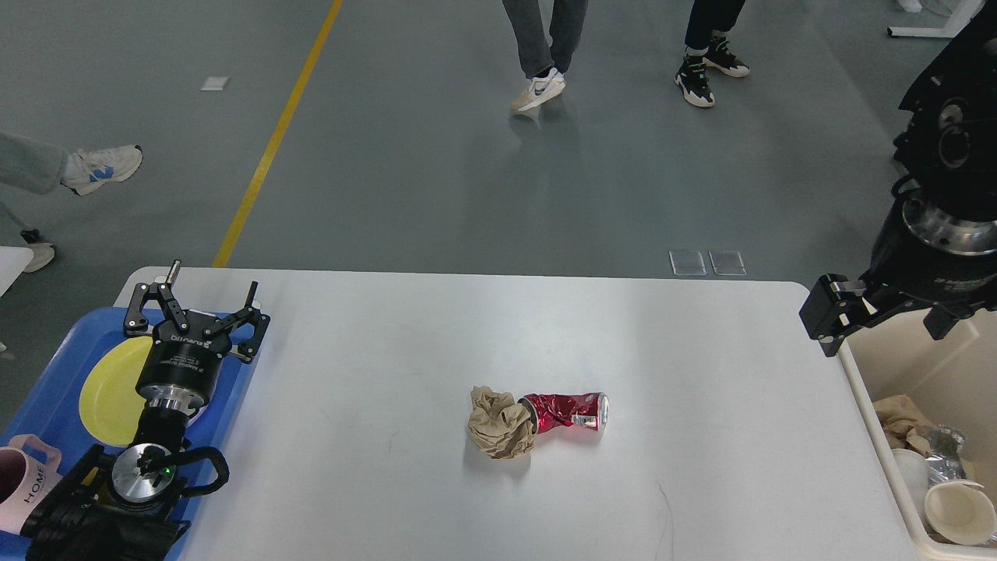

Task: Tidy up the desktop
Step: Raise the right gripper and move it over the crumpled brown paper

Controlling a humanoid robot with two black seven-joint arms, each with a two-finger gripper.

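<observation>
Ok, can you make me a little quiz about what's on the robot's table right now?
1. True or false: the crushed red can touches the crumpled brown paper.
2. What colour is the plate on the blue tray?
3. Where does the paper cup lie? A) on the desktop B) in the cream bin C) on the tray

Key: 1 true; 2 yellow; 3 B
</observation>
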